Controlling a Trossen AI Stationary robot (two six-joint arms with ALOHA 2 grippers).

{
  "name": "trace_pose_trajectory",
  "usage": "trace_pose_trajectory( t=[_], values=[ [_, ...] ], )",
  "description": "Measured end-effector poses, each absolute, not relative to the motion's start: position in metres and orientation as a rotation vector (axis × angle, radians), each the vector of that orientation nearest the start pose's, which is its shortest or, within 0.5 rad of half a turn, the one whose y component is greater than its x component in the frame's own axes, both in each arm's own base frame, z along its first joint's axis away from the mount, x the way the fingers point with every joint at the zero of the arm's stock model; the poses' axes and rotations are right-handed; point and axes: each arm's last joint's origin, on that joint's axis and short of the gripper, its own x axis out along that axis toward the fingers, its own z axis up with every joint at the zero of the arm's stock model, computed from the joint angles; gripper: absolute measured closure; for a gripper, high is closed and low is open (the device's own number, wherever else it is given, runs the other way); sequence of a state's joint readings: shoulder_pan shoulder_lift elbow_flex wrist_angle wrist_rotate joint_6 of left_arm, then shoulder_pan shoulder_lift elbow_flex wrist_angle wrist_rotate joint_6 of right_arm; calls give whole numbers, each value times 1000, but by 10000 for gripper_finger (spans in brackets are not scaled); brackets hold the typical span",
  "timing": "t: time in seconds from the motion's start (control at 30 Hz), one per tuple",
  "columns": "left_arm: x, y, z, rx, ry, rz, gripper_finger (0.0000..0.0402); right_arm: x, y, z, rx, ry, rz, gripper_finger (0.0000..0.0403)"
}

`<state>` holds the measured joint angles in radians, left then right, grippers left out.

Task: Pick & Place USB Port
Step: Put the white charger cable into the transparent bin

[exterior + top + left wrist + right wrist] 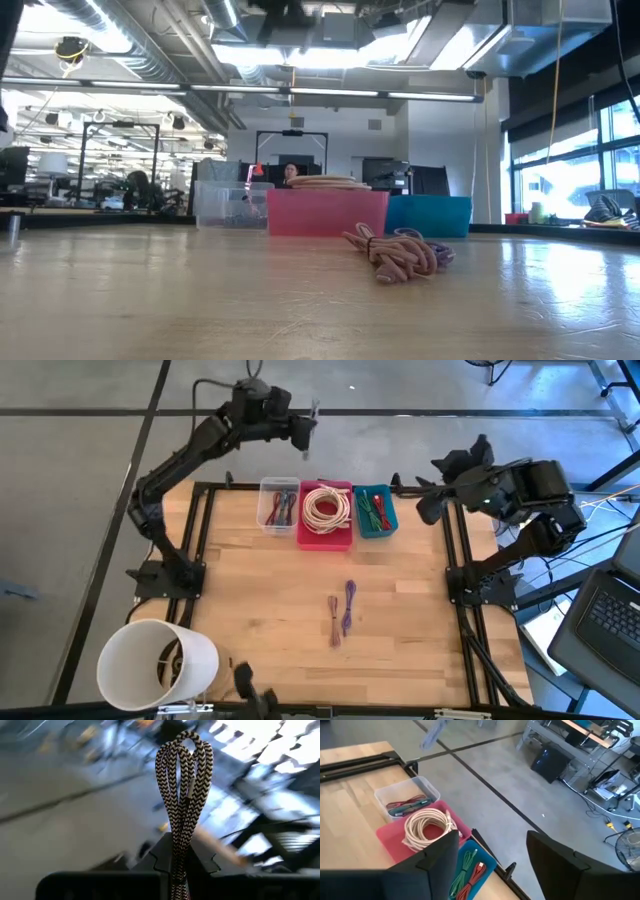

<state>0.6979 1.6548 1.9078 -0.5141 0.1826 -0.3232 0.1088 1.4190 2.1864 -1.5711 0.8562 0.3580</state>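
Left gripper [181, 870] clenched on a braided cable [184, 795], raised beyond the table's far edge behind the clear bin [279, 503]. Light, limp; pinch the bundled middle. Right gripper [492, 852] released, idle far right.

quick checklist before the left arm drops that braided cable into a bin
1. Cable held: ok. The left gripper has its jaws shut on the black and white braided cable.
2. Left gripper over a bin: not ok. In the high view it sits beyond the table's far edge, behind the clear bin.
3. Bins in place: ok. Clear bin, pink bin and teal bin stand in a row at the far edge.
4. Right gripper out of the way: ok, parked open near the teal bin.
5. Which bin matches the cable: cannot tell.
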Motion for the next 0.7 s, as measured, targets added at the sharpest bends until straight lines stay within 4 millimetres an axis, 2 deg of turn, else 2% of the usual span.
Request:
trace_pose_trajectory(
  t=[0.13,0.33,0.53,0.7],
  values=[
    [273,252,439,-536,298,696,383,165,-4,519,-37,562,-815,175],
    [278,286,388,-705,485,790,383,157,-4,522,22,544,-784,178],
    [282,308,348,-818,612,852,383,158,-3,521,58,553,-746,178],
    [285,317,327,-895,670,883,383,158,-2,520,79,558,-725,178]
  ],
)
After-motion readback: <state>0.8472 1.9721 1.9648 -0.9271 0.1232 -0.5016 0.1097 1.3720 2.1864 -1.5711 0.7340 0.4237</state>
